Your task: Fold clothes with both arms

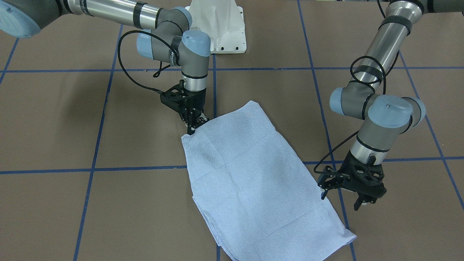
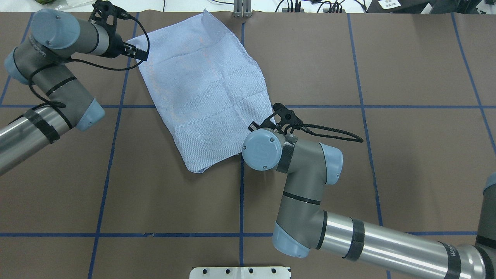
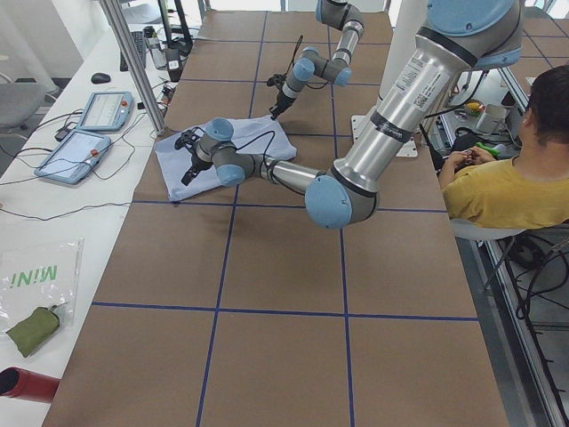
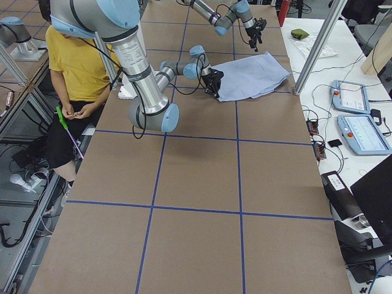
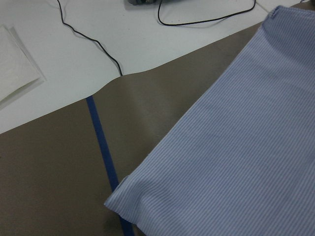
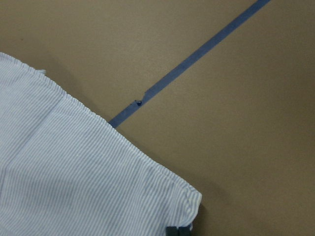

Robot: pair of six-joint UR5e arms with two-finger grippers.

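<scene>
The light blue striped shirt [image 1: 250, 174] lies folded into a long rectangle, flat on the brown table; it also shows in the overhead view [image 2: 201, 89]. My right gripper [image 1: 191, 129] points down at the shirt's near right corner, its fingers closed together on the fabric edge. The right wrist view shows that corner [image 6: 192, 206] just above the fingertips. My left gripper [image 1: 340, 202] is open and empty, hovering low beside the shirt's far long edge. The left wrist view shows part of the shirt. Collar, buttons and label are hidden.
The white pedestal base [image 1: 217, 25] stands at the robot's side of the table. Blue tape lines [image 1: 137, 168] cross the brown table. A metal post [image 2: 242, 9] stands at the far edge by the shirt. A seated person in yellow [image 3: 507, 191] is beside the table.
</scene>
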